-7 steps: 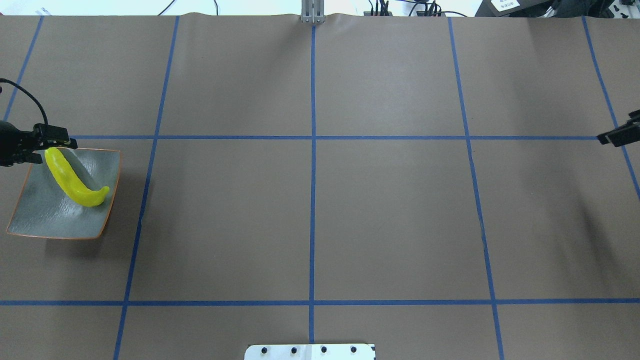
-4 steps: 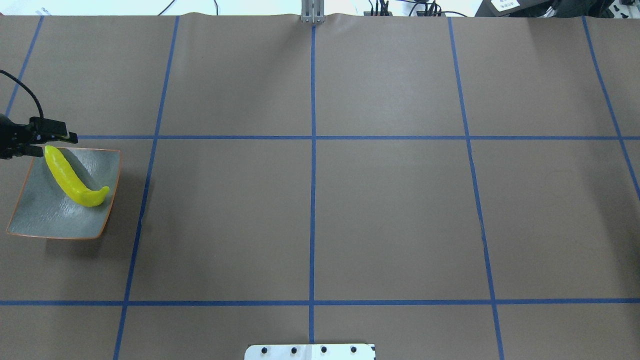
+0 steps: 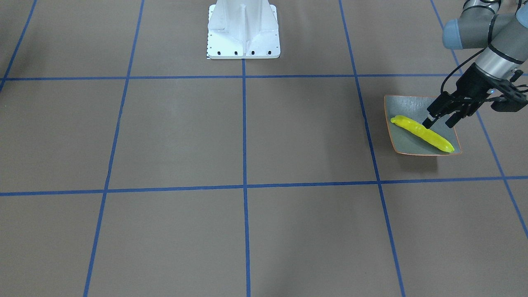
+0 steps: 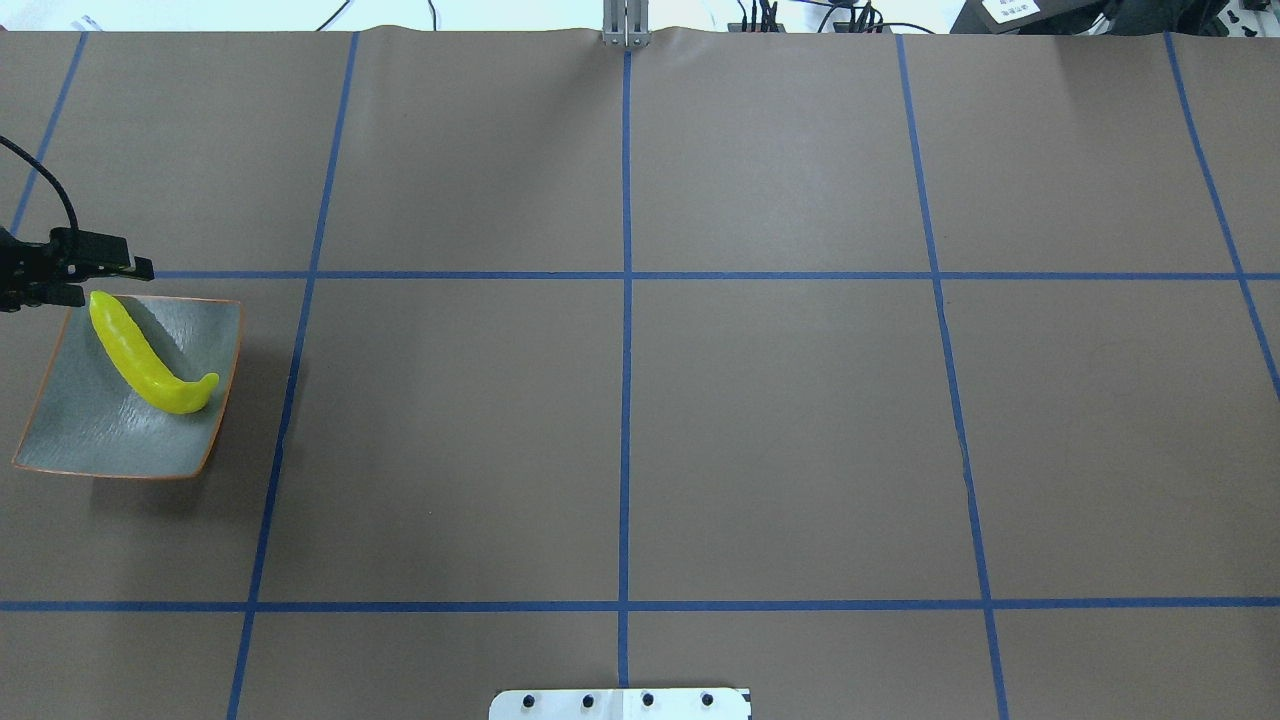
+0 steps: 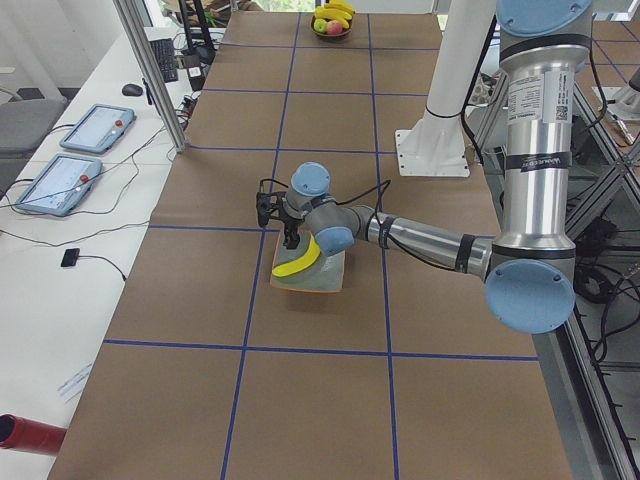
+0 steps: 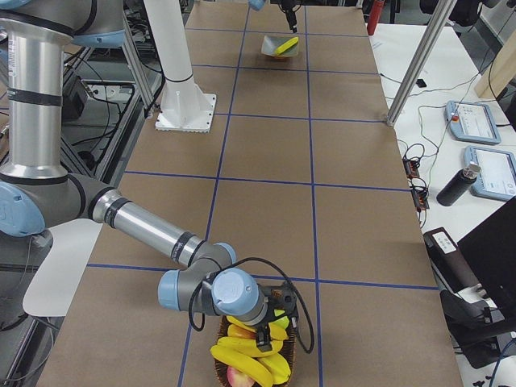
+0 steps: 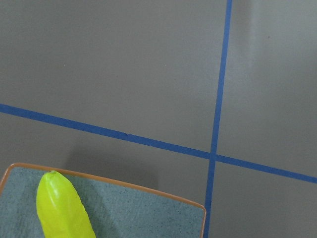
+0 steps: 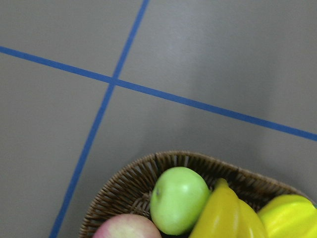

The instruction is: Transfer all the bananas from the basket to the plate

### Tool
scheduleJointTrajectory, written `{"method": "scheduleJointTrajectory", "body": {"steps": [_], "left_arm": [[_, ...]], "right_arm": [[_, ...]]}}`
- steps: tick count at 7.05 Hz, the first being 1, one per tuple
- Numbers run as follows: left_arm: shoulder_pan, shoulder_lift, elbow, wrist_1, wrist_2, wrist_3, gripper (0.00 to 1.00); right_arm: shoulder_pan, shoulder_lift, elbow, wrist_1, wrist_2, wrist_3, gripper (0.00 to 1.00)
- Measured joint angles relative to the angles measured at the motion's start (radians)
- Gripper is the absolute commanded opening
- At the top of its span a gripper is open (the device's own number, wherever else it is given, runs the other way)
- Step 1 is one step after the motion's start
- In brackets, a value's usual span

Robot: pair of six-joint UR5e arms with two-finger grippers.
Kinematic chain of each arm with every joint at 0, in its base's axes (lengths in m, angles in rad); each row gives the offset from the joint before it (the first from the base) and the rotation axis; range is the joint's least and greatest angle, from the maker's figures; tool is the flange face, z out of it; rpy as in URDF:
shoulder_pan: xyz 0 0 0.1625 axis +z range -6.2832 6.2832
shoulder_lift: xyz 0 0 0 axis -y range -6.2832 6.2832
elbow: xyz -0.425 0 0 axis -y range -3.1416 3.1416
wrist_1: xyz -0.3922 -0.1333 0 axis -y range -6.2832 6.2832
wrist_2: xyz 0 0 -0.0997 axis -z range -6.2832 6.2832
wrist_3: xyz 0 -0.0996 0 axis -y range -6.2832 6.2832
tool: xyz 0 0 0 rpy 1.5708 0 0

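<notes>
Left claw (image 3: pixel 438 122) released above plate (image 3: pixel 406 105) corner | banana (image 3: pixel 420 132) diagonal, stem pointing rightward

The banana (image 4: pixel 138 360) looks glossy plastic, the plate (image 4: pixel 100 432) glazed and rippled, the basket (image 8: pixel 124 189) woven wicker

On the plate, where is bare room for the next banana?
Bare: the wide patch between the banana and the robot-side rim of the plate. Narrower: the wedge between banana and far rim. Crowded: the far left corner, where the left tool hovers.
</notes>
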Motion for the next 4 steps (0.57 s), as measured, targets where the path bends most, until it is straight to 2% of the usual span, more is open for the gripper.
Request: {"method": "scheduleJointTrajectory", "body": {"steps": [2, 4], "left_arm": [[0.0, 0.003, -0.014, -0.001, 0.003, 0.001, 1.0], [-0.001, 0.004, -0.026, -0.002, 0.004, 0.002, 1.0]], "right_arm": [[0.032, 0.0, -0.084, 0.004, -0.063, 0.015, 0.96], [0.041, -0.005, -0.117, 0.006, -0.085, 0.104, 0.91]]}}
